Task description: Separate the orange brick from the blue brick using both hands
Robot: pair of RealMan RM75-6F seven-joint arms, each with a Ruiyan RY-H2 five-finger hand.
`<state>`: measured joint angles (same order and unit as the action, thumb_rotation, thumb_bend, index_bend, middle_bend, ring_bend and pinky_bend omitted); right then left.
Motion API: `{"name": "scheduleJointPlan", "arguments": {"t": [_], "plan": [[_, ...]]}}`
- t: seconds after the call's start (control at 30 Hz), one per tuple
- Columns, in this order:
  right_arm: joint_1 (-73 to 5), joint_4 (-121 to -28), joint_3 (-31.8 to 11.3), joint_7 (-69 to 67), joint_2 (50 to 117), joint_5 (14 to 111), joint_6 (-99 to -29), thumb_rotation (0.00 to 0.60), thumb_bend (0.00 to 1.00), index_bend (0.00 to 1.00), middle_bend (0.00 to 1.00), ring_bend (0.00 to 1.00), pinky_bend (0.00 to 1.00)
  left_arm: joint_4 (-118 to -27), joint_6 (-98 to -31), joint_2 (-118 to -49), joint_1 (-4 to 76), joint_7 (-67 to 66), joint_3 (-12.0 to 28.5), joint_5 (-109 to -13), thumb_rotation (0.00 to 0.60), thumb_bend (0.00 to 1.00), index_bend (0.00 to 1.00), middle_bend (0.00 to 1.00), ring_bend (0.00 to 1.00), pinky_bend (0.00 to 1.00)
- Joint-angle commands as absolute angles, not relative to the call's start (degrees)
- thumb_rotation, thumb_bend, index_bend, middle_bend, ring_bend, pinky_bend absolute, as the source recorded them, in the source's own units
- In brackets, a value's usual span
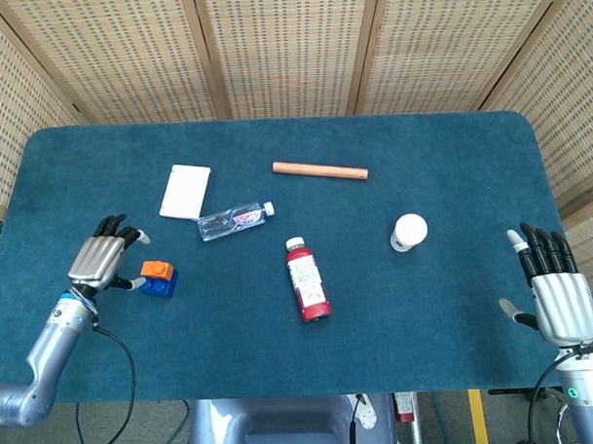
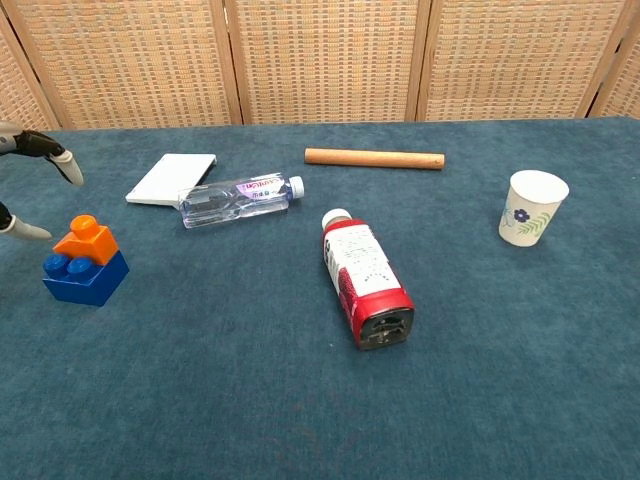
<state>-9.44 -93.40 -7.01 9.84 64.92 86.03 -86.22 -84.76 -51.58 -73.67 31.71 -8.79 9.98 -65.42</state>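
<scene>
A small orange brick (image 1: pixel 157 270) (image 2: pixel 87 241) sits pressed onto a larger blue brick (image 1: pixel 160 283) (image 2: pixel 86 276) at the left of the blue cloth table (image 1: pixel 421 149). My left hand (image 1: pixel 105 258) hangs open just left of the bricks, fingers spread toward them without touching; the chest view shows only its fingertips (image 2: pixel 62 163) at the left edge. At the table's right front edge my right hand (image 1: pixel 555 293) is held open and level, far from the bricks and absent from the chest view.
A red juice bottle (image 1: pixel 306 279) (image 2: pixel 364 277) lies mid-table. A clear water bottle (image 1: pixel 235 220) (image 2: pixel 240 198) and a white box (image 1: pixel 185 191) (image 2: pixel 170 178) lie behind the bricks. A wooden rod (image 1: pixel 320 170) (image 2: pixel 374 158) lies at the back, a paper cup (image 1: pixel 409 232) (image 2: pixel 532 207) stands right.
</scene>
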Motion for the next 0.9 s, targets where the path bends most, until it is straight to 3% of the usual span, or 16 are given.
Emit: {"name": "scheduleJointPlan", "arguments": {"t": [0.03,0.9], "plan": [[-9.46,-93.38,-6.99,9.78,64.94,86.02,-86.12,0.6,0.0,0.0,0.0,0.0,0.0,-84.82,-49.39,-73.99,33.0,-10.32,9.5,-63.01,0.6,0.18,0.33,0.28,0.0,0.0],[-10.18,-92.63,-7.44,8.9,65.29,84.75,-84.32,0.6,0.0,0.0,0.0,0.0,0.0,-83.89,-45.42,-75.84,37.21,-12.94,8.48,-56.86,0.6,0.31,0.34,0.33,0.0,0.0]]}}
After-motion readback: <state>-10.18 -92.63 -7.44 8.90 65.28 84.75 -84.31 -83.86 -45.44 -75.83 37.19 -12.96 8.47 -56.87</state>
